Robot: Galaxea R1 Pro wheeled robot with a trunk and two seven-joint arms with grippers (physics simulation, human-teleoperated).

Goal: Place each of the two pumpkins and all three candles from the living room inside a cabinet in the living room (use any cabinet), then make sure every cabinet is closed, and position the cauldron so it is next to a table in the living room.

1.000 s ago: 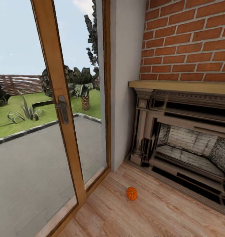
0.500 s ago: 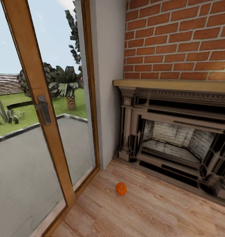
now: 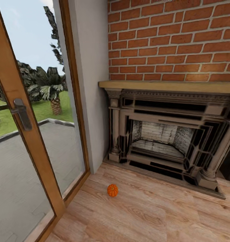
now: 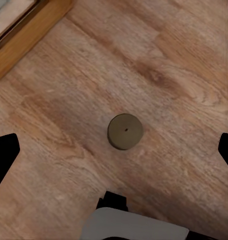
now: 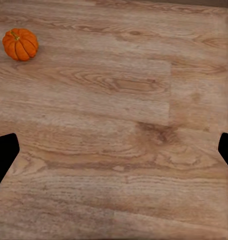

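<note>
Search/approach step: pumpkin sits on floor between glass door and fireplace, candle stands below left gripper, both grippers spread wide and empty; next move probably needs descent onto one item.

Pumpkin on floor — between door (left) and fireplace.

Daylight coming thru glass door w/ wood frame; brick wall rising over fireplace; wood plank floor showing.
</note>
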